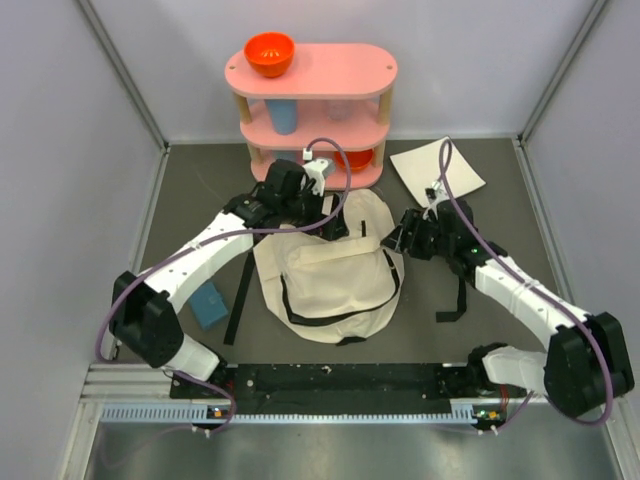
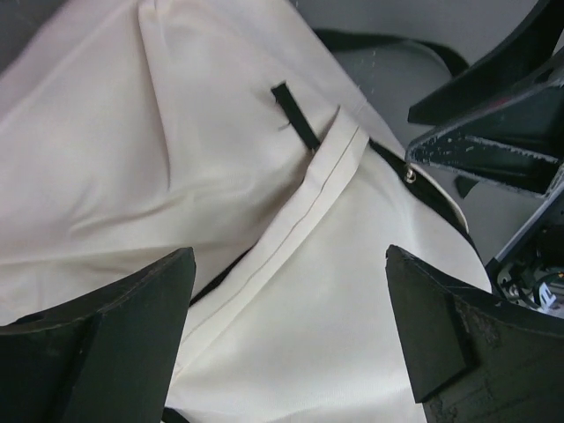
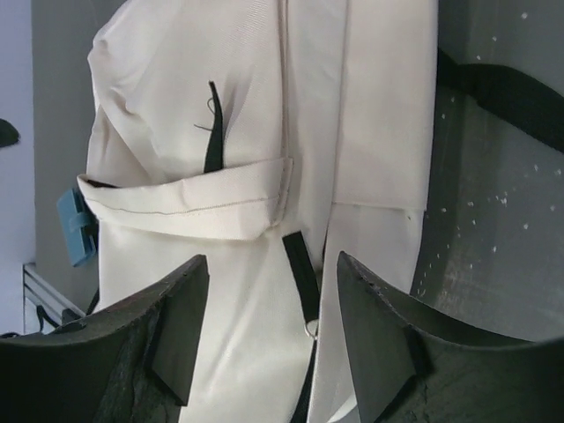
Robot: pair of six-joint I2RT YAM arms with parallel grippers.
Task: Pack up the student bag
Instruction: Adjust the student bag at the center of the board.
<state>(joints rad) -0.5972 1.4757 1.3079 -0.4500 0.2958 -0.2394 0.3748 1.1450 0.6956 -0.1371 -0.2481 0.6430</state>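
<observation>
Cream bag (image 1: 330, 285) flat mid-table; left gripper (image 2: 289, 264) wide, empty, over its far side; right gripper (image 3: 271, 264) part-open, empty, at its right edge. Risk: pinching loose fabric only, dragging bag instead of opening it.

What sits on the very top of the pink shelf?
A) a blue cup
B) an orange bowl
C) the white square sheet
B: the orange bowl rests on the top board of the pink shelf, while the blue cup stands one level lower.
</observation>
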